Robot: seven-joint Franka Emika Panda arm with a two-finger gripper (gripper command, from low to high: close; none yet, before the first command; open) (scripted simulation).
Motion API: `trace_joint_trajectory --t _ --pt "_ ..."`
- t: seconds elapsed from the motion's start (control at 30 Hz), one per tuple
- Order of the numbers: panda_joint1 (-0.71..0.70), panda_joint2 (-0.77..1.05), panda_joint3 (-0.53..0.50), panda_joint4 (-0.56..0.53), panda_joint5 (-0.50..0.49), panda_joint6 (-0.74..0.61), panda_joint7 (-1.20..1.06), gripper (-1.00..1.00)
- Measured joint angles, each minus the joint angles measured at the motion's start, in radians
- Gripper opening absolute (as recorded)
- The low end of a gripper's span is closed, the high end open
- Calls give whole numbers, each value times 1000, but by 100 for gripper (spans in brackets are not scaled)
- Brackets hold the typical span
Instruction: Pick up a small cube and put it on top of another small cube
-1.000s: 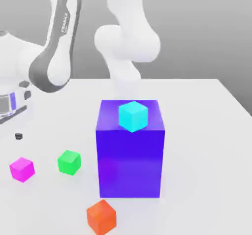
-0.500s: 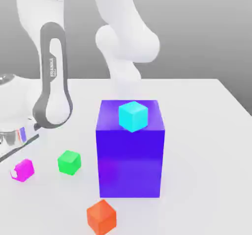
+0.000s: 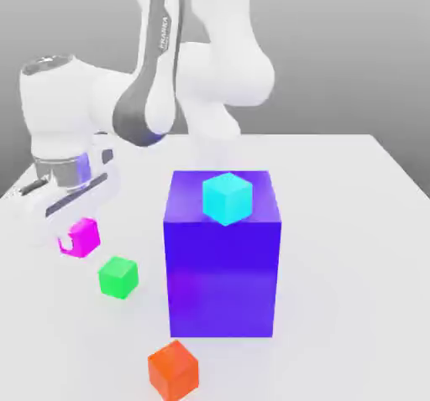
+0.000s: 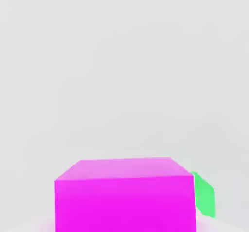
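The gripper (image 3: 74, 242) is closed on the pink cube (image 3: 81, 237), which hangs under the hand on the exterior view's left, clear of the table (image 3: 353, 223). In the hand view the pink cube (image 4: 125, 195) sits right below the camera, as a held thing would, with the green cube (image 4: 204, 195) peeking out beside it lower down.

The green cube (image 3: 117, 276) rests on the table just nearer than the held one, the closest small cube to stack on. The orange cube (image 3: 174, 369) lies nearer still, toward the front edge. A cyan cube (image 3: 227, 197) sits on top of the big blue block (image 3: 222, 252) at the middle of the table, well to the right of the hand.

Judging from this, the pick is done and the carry is in hand. Holding the cube off the table lets it pass over a neighbour without knocking it. The next move calls for squaring the pink cube above its target before lowering, since a small top face leaves little room for error.
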Motion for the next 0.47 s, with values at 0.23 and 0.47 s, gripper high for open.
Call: trace_joint_trajectory --t 0.23,0.47 --pt "13 68 23 -61 -4 130 26 -100" --pt "16 203 23 -55 0 259 24 100"
